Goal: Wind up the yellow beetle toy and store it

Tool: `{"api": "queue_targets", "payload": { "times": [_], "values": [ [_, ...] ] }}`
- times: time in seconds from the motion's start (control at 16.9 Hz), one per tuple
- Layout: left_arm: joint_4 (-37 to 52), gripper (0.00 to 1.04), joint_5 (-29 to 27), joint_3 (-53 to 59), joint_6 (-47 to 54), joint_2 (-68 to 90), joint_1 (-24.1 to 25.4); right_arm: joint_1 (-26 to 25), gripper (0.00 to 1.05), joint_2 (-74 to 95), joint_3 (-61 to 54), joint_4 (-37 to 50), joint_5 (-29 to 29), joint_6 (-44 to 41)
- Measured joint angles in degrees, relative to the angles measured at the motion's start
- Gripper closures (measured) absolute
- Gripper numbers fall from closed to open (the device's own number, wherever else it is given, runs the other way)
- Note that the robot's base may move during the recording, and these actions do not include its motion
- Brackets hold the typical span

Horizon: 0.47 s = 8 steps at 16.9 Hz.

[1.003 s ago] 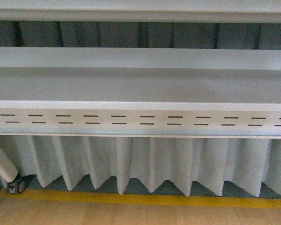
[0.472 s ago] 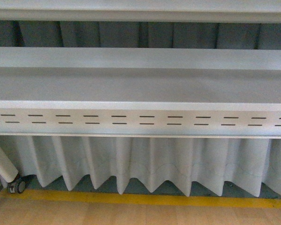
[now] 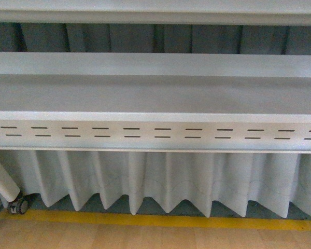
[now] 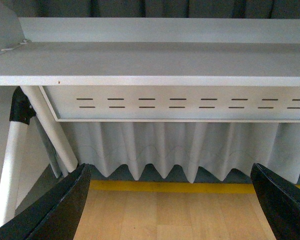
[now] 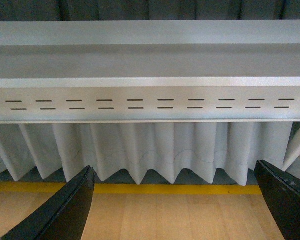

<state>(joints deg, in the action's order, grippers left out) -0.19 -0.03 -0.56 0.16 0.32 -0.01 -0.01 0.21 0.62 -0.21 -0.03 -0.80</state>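
Front view shows no arm. The yellow beetle toy is in none of the pictures, so I cannot tell how it looks or where it lies from either pincer.

In the left wrist view the left pincer [image 4: 170, 172] is released. Its two black fingers [image 4: 55, 210] are spread far apart and hold nothing. Past the pincer and higher up runs a long white tabletop [image 4: 155, 62]. Under its edge is a white strip with small dark slots [image 4: 190, 102]. A white pleated cloth [image 4: 165, 150] hangs below the strip. It comes down near a yellow line [image 4: 165, 187] on the wood floor [image 4: 165, 215]. A white leg [image 4: 50, 130] slants down close to one finger.

In the right wrist view the right pincer [image 5: 175, 167] is released too, spread wide and holding nothing.
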Motion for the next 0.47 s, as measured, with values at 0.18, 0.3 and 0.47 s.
{"api": "queue_targets", "payload": {
  "times": [0.18,0.3,0.47],
  "values": [
    [0.0,0.07,-0.02,0.0,0.0,0.0,0.0,0.0,0.07,0.0,0.0,0.0,0.0,0.0],
    [0.0,0.07,0.0,0.0,0.0,0.0,0.0,0.0,0.07,0.0,0.0,0.0,0.0,0.0],
    [0.0,0.07,0.0,0.0,0.0,0.0,0.0,0.0,0.07,0.0,0.0,0.0,0.02,0.0]
  ]
}}
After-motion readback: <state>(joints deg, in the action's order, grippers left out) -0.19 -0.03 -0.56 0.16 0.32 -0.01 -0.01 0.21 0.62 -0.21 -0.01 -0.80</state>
